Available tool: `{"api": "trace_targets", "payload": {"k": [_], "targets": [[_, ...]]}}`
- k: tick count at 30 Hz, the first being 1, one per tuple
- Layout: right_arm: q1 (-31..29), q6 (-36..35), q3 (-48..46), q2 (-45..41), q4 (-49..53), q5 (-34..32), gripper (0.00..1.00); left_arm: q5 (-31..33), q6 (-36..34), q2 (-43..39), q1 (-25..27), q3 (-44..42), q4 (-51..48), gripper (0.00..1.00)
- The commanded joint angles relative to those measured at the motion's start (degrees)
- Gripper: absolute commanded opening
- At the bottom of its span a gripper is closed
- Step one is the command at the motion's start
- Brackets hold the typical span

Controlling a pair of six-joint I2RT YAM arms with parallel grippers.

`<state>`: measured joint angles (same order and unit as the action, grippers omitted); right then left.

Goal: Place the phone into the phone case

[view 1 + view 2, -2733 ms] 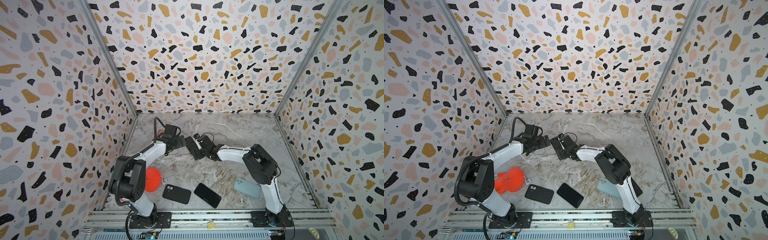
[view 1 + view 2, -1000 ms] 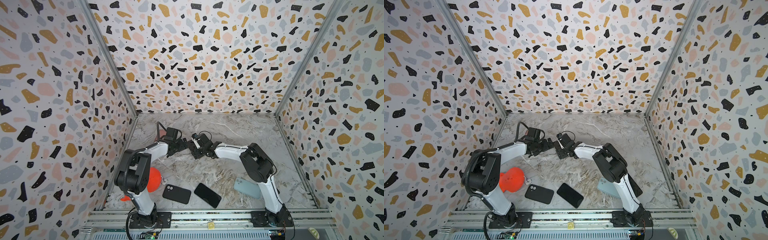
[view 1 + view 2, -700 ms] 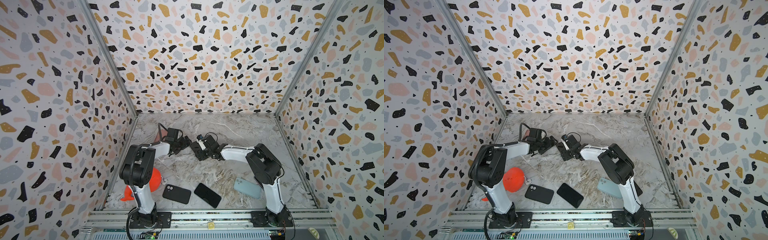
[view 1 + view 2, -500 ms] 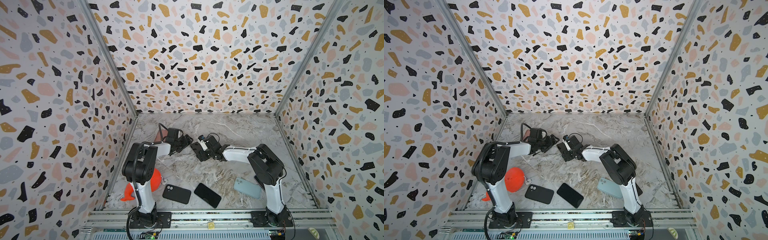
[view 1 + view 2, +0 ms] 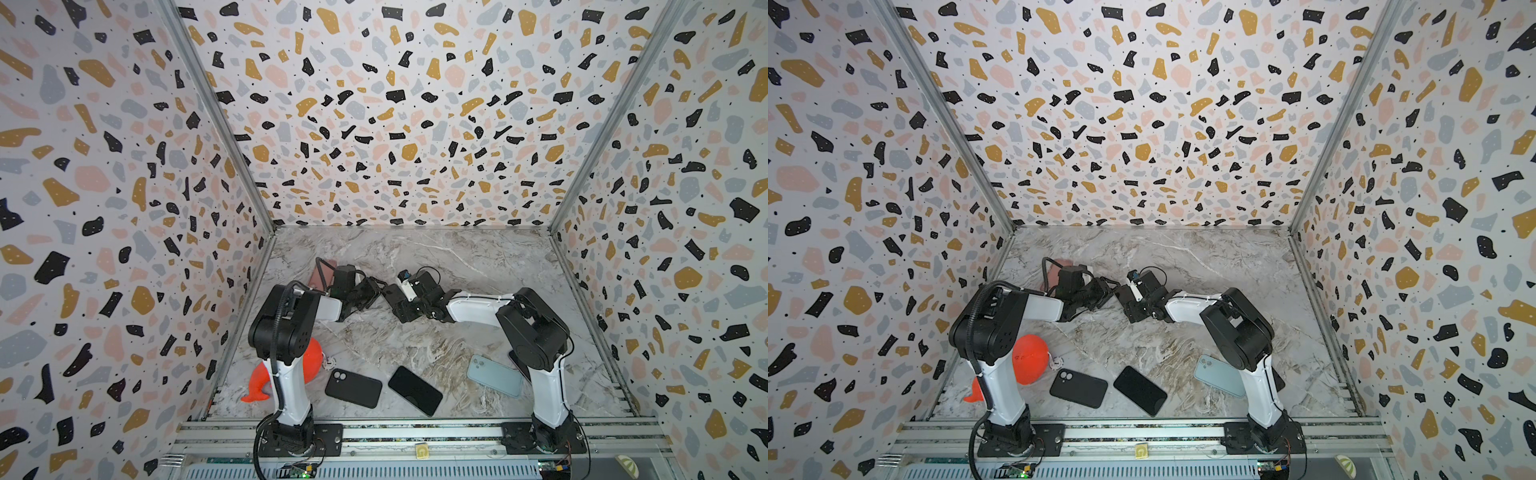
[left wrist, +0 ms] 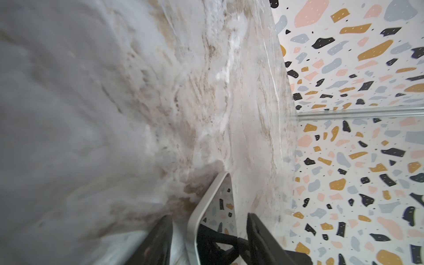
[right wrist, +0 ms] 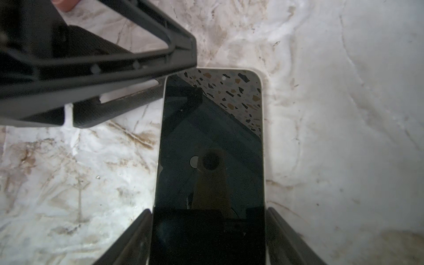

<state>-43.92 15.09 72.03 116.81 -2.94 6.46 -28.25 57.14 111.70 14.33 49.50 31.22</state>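
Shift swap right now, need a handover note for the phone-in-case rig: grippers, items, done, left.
Right gripper: shut on the phone, fingers on its long sides.
Left gripper: open, fingers astride the phone's far end, not gripping.
Black case and teal case lie flat near the front rail, away from both grippers.
Done: phone grasped.
Left: bring it to a case and seat it.

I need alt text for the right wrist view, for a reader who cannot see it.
A phone with a dark screen and a pale rim is held between the right gripper fingers above a marble table. The left gripper reaches in at the phone's far corner.
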Motion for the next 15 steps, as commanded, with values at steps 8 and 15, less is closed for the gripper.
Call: {"api": "trace_targets", "payload": {"k": [8,15], "targets": [[-0.05,0.84,-1.06,-1.72,1.83,1.78,0.61,-2.45,-1.73,2.38,0.53,1.04,-0.17,0.35],[-0.02,0.96,-1.17,-1.83,1.7,1.87,0.61,-2.34,-2.74,2.03,0.61,0.87,-0.26,0.29]]}}
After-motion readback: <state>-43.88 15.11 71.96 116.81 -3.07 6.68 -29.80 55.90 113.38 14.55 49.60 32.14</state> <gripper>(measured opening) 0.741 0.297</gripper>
